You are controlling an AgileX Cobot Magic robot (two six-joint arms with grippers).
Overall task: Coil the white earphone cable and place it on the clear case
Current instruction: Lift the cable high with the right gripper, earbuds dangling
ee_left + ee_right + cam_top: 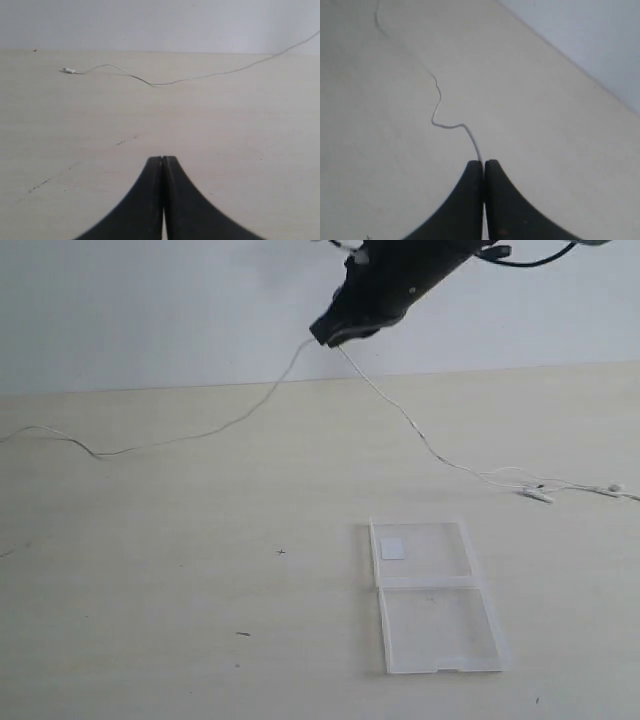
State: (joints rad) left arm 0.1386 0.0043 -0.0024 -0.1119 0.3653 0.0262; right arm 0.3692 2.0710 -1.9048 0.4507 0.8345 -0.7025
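The white earphone cable hangs in two strands from my right gripper, which is raised above the table's far side and shut on it. One strand runs left along the table; the other drops right to the earbuds and remote. In the right wrist view the cable enters the closed tips of the right gripper. The clear case lies open and flat at the front right, with its white sticker in the far half. My left gripper is shut on nothing; the plug end lies far off.
The pale wooden table carries a few small dark specks. A white wall rises behind the far edge.
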